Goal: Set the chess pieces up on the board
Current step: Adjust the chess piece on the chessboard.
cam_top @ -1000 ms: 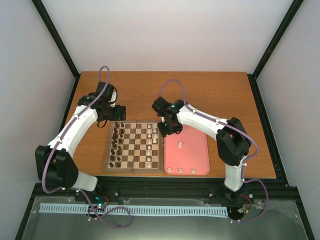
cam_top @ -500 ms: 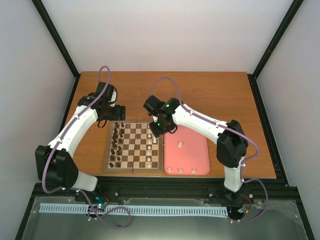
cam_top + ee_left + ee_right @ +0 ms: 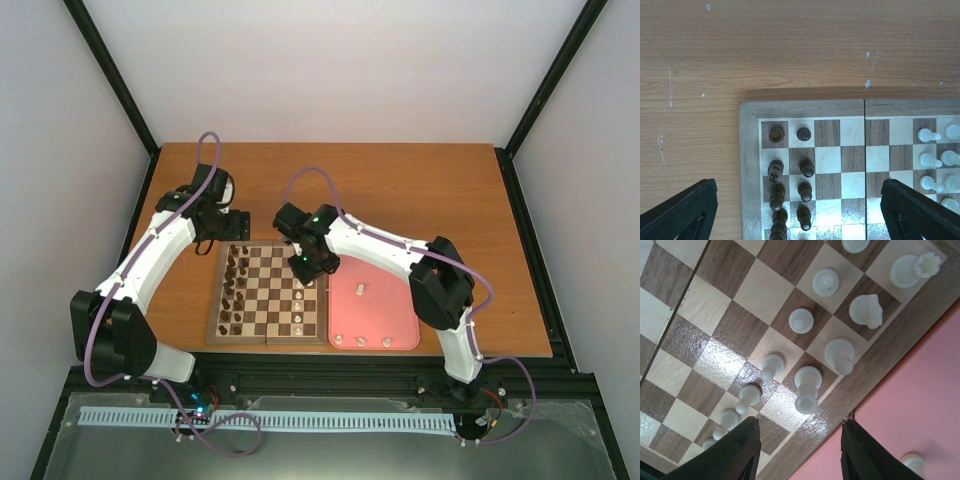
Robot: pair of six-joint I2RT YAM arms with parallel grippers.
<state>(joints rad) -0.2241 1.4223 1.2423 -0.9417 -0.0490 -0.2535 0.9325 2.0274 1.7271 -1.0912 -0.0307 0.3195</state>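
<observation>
The board (image 3: 267,341) lies between the arms. Cream-white chess pieces (image 3: 303,272) stand in its two right columns, and a few more (image 3: 360,291) rest on the pink tray (image 3: 395,300). My right gripper (image 3: 308,264) hangs over the board's far right part, open, with nothing between its fingers. In the right wrist view the gripper (image 3: 800,422) sits just below a tall white piece (image 3: 807,387) beside the board's border (image 3: 875,365). My left gripper (image 3: 228,224) is open over the board's far left corner, and in its wrist view the gripper (image 3: 797,200) holds nothing.
Dark brown pieces (image 3: 805,167) fill the board's two left columns. The pink tray (image 3: 925,400) lies right against the board's right border, with one white piece (image 3: 912,461) near my right finger (image 3: 862,455). Bare wooden table (image 3: 765,50) stretches beyond the board.
My right arm has swung left, from the tray's far left edge to over the board's right columns. The left arm has not moved.
</observation>
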